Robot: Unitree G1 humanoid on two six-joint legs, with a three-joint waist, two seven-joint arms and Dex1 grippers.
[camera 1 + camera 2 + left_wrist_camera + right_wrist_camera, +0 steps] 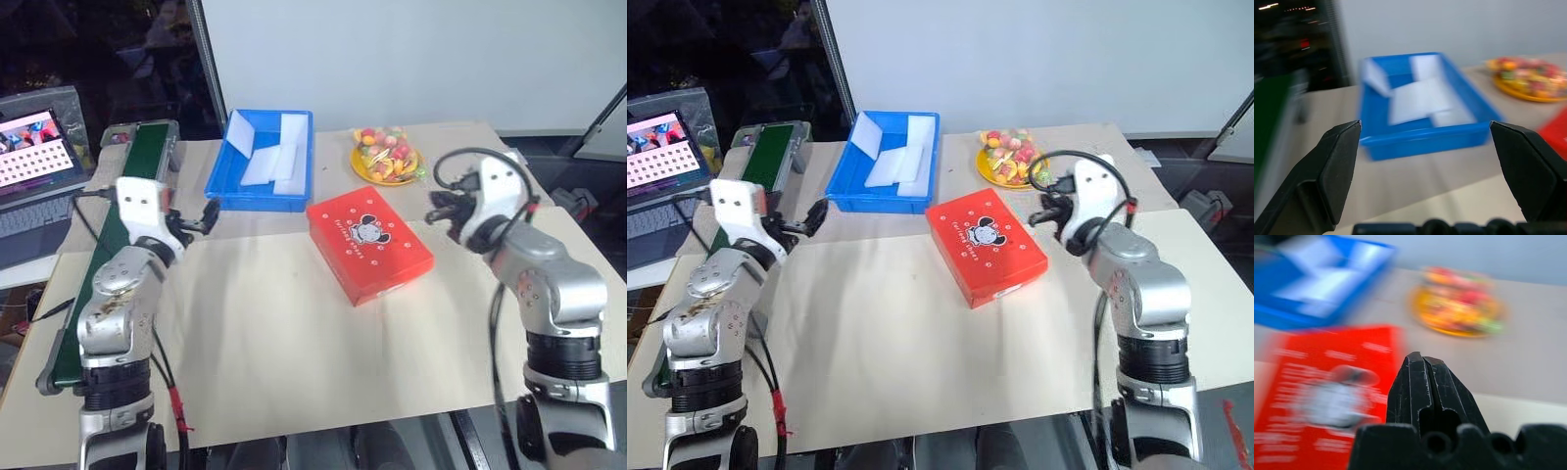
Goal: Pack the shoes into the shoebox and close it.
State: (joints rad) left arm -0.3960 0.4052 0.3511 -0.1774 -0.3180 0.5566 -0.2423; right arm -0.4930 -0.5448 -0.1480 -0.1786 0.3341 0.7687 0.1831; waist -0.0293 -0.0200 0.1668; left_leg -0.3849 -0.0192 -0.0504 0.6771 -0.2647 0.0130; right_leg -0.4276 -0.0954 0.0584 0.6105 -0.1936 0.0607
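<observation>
Left end effector point(208, 216) spread wide, nothing between its fingers point(1332, 166); it hangs over the bench point(294, 352) just short of the blue bin point(263, 162), aimed toward it; right end effector point(437, 210) clenched tight on nothing, fingers pressed together (clear in the right wrist view), hovering just beside the shoebox's right edge, not touching.

Shoebox point(368, 243) sits mid-bench, lid down flat, turned at an angle; red top with white dots and cartoon figure facing up; shoes presumably inside, can't confirm with lid shut; task looks done or nearly so.

Handling judgement: cardboard, light, fairly stiff but lid will flex under a pinch; smooth printed surface probably slippery, so it may skate on the bench if pushed off-centre; best hold is at the short side walls or the lid's front lip; to seat the lid, press flat near the free edge, not the middle.

Further out: yellow plate of colourful sweets point(386, 157) behind the box; white sheets in the bin; green conveyor belt point(122, 225) and a laptop point(34, 157) at far left.
</observation>
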